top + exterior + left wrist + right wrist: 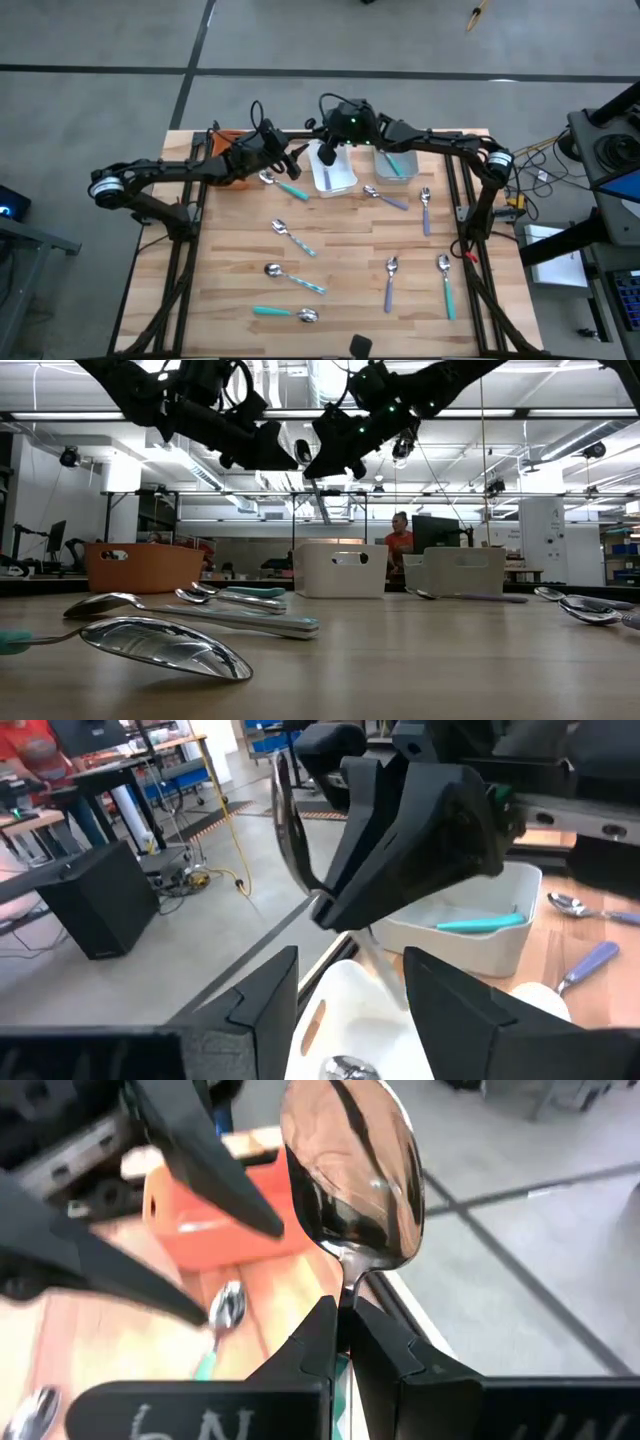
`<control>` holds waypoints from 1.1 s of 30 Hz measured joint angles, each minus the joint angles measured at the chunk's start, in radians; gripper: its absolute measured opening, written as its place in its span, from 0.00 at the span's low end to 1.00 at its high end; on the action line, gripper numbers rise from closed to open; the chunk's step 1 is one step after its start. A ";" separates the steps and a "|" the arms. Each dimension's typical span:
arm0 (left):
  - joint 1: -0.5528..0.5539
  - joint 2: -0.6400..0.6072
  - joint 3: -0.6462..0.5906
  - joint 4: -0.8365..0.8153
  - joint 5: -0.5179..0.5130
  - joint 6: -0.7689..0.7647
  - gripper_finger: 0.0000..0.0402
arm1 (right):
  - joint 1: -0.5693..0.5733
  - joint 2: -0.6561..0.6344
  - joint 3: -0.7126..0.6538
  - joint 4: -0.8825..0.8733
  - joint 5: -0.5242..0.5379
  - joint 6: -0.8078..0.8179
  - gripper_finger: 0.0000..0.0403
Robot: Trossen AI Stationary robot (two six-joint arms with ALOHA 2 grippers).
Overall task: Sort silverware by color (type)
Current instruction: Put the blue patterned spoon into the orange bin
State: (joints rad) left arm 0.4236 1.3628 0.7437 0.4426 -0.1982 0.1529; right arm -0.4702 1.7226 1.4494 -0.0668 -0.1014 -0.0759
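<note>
Right gripper (342, 1342) is pinching a spoon (350, 1175) by the neck just under the bowl, fingers clamped tight, hovering over the white bin (335, 172). It's looking light, rigid and slick polished metal, so the neck or handle is probably the best grip. Left gripper (350, 990) is waiting just beside it, fingers spread and empty. Other teal- and lavender-handled spoons are lying scattered on the table (220, 250).

No legible text anywhere except a few handwritten letters on the right gripper.
</note>
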 joint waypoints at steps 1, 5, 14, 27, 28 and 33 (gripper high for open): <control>0.001 -0.007 0.000 -0.010 -0.001 0.007 0.41 | 0.000 0.000 0.015 -0.039 -0.001 -0.004 0.03; 0.005 -0.029 0.000 -0.035 -0.002 0.031 0.41 | 0.000 0.000 0.060 -0.167 -0.002 -0.010 0.03; 0.032 -0.069 0.000 -0.061 -0.005 0.093 0.41 | -0.015 0.000 0.163 -0.510 -0.003 0.003 0.03; 0.149 -0.075 0.030 -0.062 -0.005 0.220 0.41 | -0.228 -0.002 0.298 -0.941 -0.118 0.119 0.03; 0.161 -0.075 0.034 -0.061 -0.005 0.235 0.41 | -0.252 -0.002 0.298 -0.958 -0.157 0.143 0.03; 0.231 -0.075 0.061 -0.060 -0.004 0.290 0.41 | -0.327 -0.002 0.281 -1.023 -0.268 0.193 0.03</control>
State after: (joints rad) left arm 0.6546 1.2877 0.8042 0.3828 -0.2017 0.4427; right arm -0.7970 1.7210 1.7306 -1.0901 -0.3696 0.1172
